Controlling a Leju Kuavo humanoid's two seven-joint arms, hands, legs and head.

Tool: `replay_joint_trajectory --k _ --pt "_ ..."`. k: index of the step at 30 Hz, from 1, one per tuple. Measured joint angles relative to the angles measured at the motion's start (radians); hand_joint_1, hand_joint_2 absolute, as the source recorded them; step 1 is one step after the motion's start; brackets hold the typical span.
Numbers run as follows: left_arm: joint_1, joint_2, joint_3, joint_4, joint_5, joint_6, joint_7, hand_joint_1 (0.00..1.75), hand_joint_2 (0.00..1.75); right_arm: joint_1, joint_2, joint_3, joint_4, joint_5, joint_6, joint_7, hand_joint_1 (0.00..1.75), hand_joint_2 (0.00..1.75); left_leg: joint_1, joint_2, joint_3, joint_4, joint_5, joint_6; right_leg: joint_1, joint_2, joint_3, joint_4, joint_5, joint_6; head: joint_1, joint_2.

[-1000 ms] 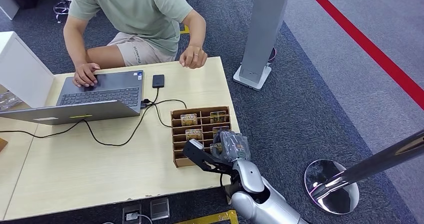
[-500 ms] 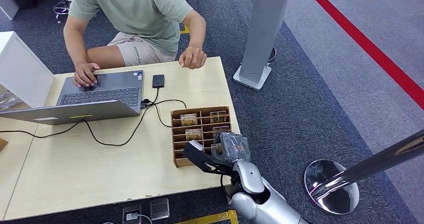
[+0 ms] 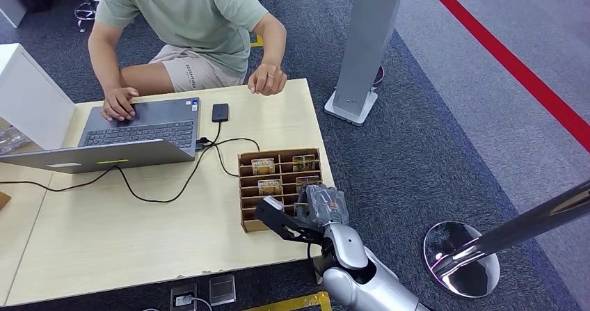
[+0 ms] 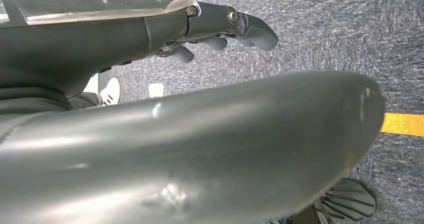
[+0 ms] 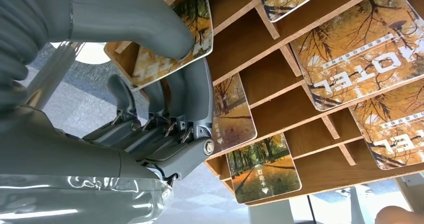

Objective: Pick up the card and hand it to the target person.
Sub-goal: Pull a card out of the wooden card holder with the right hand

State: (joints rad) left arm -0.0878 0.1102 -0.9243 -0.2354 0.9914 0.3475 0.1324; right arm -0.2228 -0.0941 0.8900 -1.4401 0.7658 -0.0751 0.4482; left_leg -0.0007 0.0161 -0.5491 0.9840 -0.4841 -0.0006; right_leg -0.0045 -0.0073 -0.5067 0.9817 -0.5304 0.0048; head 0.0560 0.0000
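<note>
The right hand (image 3: 306, 213) is down at the near right corner of the wooden card rack (image 3: 245, 200), thumb and fingers (image 5: 190, 98) pinching 1 card (image 5: 172, 43) by its end, probably so it slides out along the slot. The rack stands at the table edge (image 3: 327, 186), with carpet beyond. The person (image 3: 188, 19) sits far left, past the laptop (image 3: 139, 126). The left hand (image 4: 220, 26) hangs over carpet, fingers curled, holding nothing.

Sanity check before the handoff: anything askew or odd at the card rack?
One thing: the card under the right hand's thumb sits tilted out of its slot in the wooden rack, unlike the other cards leaning in their slots. Nothing spilled or damaged.
</note>
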Motion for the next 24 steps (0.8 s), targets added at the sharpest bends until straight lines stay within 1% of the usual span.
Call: replay_joint_trajectory --k 2,4,17,24 --pt "0.0 0.0 0.0 0.0 0.002 0.0 -0.003 0.0 0.0 0.0 0.0 0.001 0.0 0.0 0.0 0.0 1.72 1.75 0.0 0.0 0.0 0.0 0.0 0.0 0.0 0.0 0.0 0.0 0.0 0.0 0.0 0.0" --pt "0.0 0.0 0.0 0.0 0.002 0.001 -0.005 0.0 0.0 0.0 0.0 0.002 0.0 -0.001 0.0 0.0 1.75 1.75 0.0 0.0 0.0 0.0 0.0 0.0 0.0 0.0 0.0 0.0 0.0 0.0 0.0 0.0" --pt "0.0 0.0 -0.006 0.0 -0.004 0.0 -0.019 0.0 0.0 -0.002 0.0 0.004 -0.001 0.003 -0.023 -0.004 1.75 1.75 0.0 0.0 0.001 0.0 0.0 0.0 0.0 0.0 0.001 0.0 0.0 0.0 0.0 0.0" --pt "0.0 0.0 -0.006 0.0 0.006 -0.007 -0.02 0.0 0.0 -0.004 -0.01 0.001 -0.064 0.025 -0.092 -0.027 1.75 1.75 0.0 0.0 0.001 0.0 0.0 0.0 0.0 0.0 0.001 0.0 0.0 0.0 0.0 0.0"
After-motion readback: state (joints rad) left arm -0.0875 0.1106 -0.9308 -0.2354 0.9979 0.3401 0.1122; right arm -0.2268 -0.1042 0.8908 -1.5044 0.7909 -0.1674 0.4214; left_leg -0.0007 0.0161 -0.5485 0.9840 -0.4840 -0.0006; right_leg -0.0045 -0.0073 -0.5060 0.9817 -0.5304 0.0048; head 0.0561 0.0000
